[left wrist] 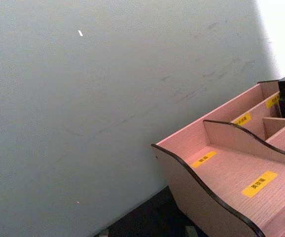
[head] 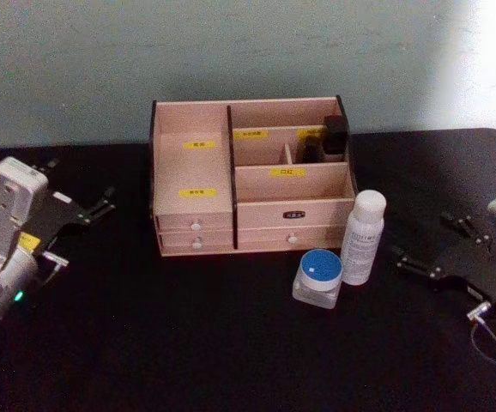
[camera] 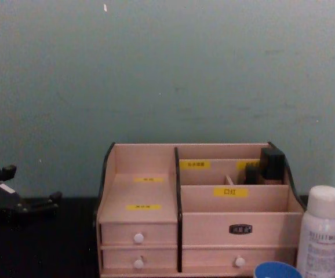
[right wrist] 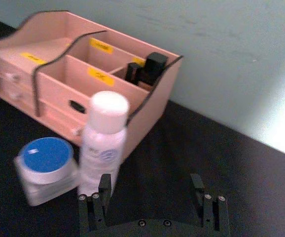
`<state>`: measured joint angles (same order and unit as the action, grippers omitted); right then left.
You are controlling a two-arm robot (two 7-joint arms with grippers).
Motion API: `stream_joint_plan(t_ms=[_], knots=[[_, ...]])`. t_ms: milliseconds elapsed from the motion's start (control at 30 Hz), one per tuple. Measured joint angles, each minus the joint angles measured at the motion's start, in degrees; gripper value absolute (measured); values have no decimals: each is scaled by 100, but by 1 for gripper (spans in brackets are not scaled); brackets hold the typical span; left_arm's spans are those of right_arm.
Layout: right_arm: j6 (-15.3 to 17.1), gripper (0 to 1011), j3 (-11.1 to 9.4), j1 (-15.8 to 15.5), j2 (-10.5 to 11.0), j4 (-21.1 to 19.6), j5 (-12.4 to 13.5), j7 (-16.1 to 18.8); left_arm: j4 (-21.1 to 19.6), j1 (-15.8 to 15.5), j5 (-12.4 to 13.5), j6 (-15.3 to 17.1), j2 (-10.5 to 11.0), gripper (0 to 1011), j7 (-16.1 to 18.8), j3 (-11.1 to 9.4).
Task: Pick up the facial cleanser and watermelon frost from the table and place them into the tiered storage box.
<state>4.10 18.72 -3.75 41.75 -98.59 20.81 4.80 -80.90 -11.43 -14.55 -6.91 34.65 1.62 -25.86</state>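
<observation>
Right claw (head: 424,240) first: my jaws are spread wide with nothing between them, low over the black table (head: 188,343), out on the right side and pointed in toward the goods. From the wrist view I'm looking straight past my own fingertips (right wrist: 104,181), and there's the white bottle (right wrist: 102,143) standing upright just ahead, with the blue-lidded jar (right wrist: 46,168) snug beside it. I take those two for the cleanser and the watermelon frost, though I can't read which is which.

Both sit on the table in front of the tiered storage box (head: 192,167), near its right-hand drawers, the bottle close to its front corner. So the score is nil of two: nothing lifted, nothing stowed. The box's compartments look open for business, bar some dark items (head: 334,137) in the rear right slot.

Over on the far side, my left claw (head: 81,232) waits, jaws apart and carrying nothing, well clear of the box. To my mind, everything's left to do.
</observation>
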Motion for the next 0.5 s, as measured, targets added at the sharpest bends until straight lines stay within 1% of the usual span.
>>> stream_joint_plan(t_ms=[33, 100, 167, 200, 233, 300, 400, 500], knots=[[33, 1003, -58, -110, 44, -102, 102, 99, 0, 0, 0, 0, 0, 1001, 0, 0], [58, 1002, -116, -211, 77, -193, 212, 205, 0, 0, 0, 0, 0, 1001, 0, 0], [80, 1002, -203, -338, 82, -296, 433, 417, 0, 0, 0, 0, 0, 1001, 0, 0], [80, 1002, -203, -338, 82, -296, 433, 417, 0, 0, 0, 0, 0, 1001, 0, 0], [82, 1003, -243, -367, 49, -310, 542, 515, 0, 0, 0, 0, 0, 1001, 0, 0], [86, 1003, -273, -373, -31, -306, 657, 631, 0, 0, 0, 0, 0, 1001, 0, 0], [103, 1003, -277, -312, -153, -242, 722, 746, 0, 0, 0, 0, 0, 1001, 0, 0], [108, 1003, -265, -241, -239, -183, 727, 810, 0, 0, 0, 0, 0, 1001, 0, 0]])
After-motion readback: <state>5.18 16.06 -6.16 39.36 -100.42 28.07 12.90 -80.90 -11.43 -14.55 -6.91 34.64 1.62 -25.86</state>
